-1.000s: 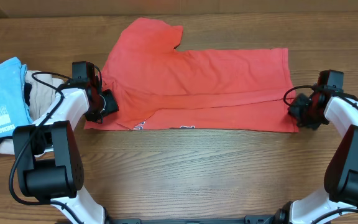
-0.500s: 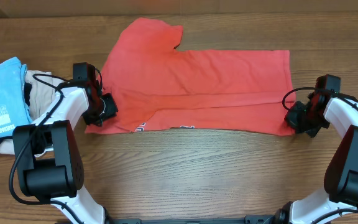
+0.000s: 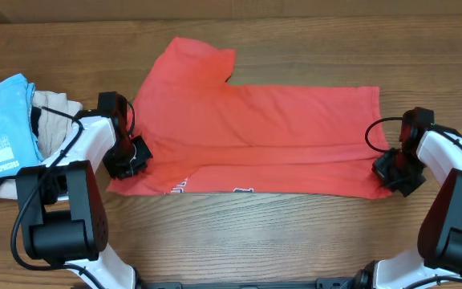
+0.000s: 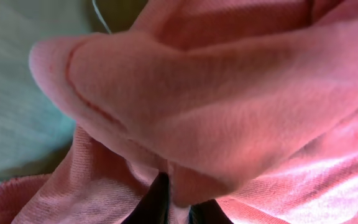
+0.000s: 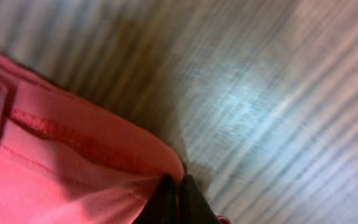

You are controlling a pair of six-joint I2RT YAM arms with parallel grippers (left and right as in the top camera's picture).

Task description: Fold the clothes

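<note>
The coral-red T-shirt (image 3: 255, 128) lies across the table, folded lengthwise, with a sleeve sticking up at the far left and a bit of white lettering at its near edge. My left gripper (image 3: 129, 156) is shut on the shirt's near left corner; the left wrist view is filled with bunched red cloth (image 4: 216, 106) pinched between the fingers (image 4: 179, 202). My right gripper (image 3: 393, 170) is shut on the near right corner, and the right wrist view shows the hem (image 5: 73, 143) caught between the fingertips (image 5: 176, 193).
A light blue printed tee (image 3: 2, 124) lies on a beige garment (image 3: 53, 116) at the table's left edge, close behind my left arm. Bare wooden table (image 3: 255, 233) runs along the near side.
Both grippers have moved toward the near edge, dragging the shirt's near corners with them. The shirt has shifted a little nearer.
</note>
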